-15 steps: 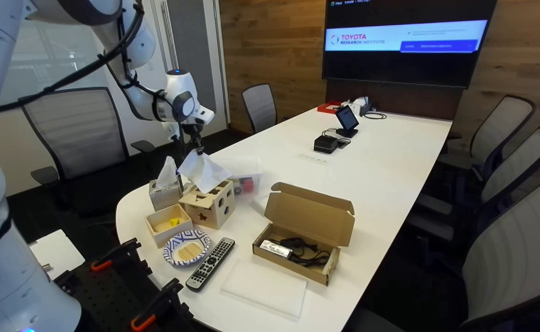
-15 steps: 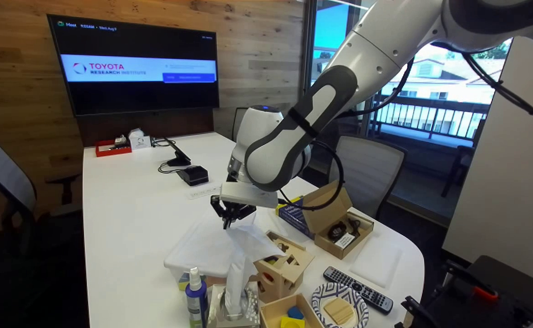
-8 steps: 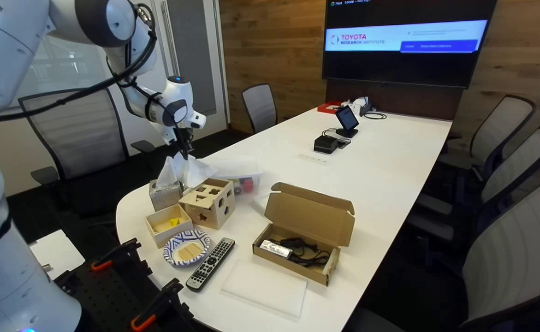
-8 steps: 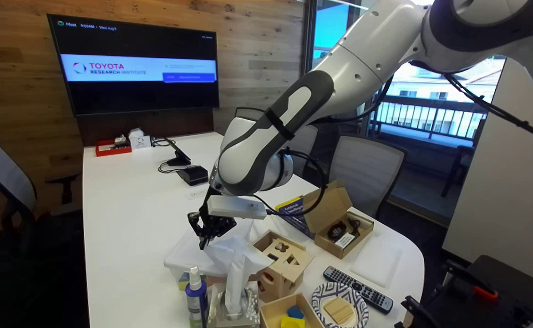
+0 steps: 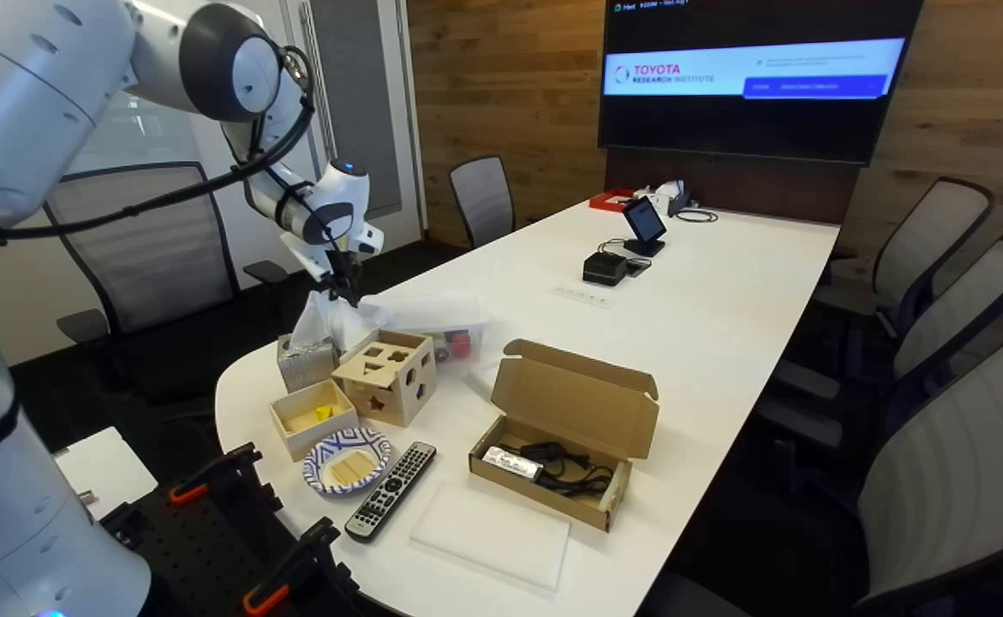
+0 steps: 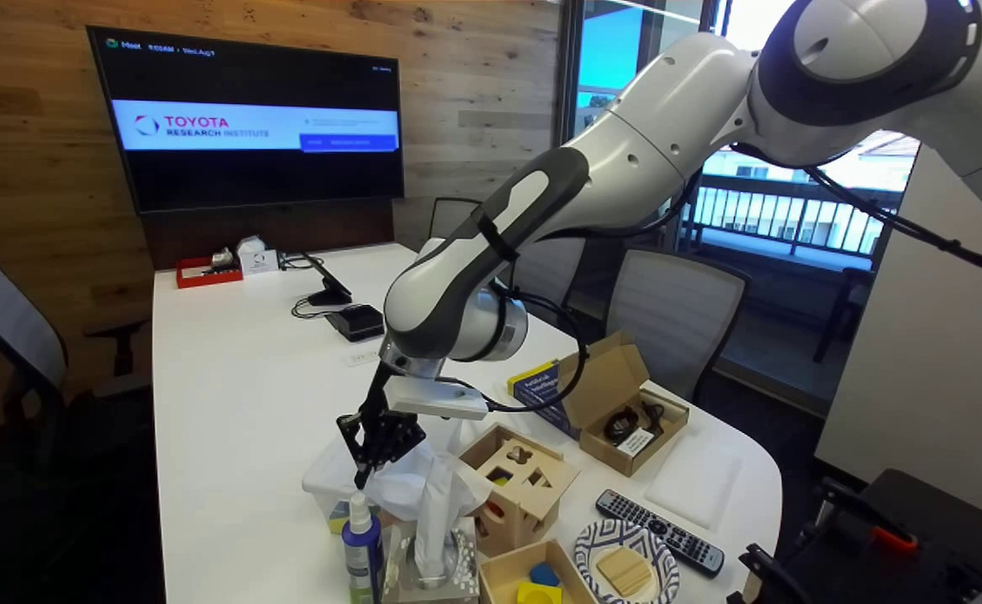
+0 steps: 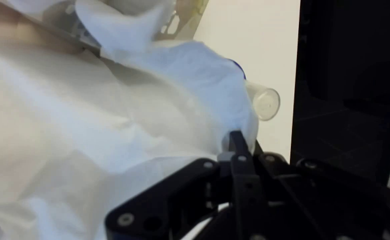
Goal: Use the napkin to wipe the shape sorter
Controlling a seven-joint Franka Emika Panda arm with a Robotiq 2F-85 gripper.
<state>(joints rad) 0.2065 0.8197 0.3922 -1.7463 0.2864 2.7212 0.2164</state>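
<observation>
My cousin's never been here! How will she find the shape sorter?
Find the long white table and its rounded end. There, between the tissue box and the open cardboard box, stands the shape sorter, a pale wooden cube. Unlike the low wooden tray beside it, it's tall, with a star-shaped hole.

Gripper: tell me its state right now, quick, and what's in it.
Gripper: closed, holding the white napkin.
</observation>
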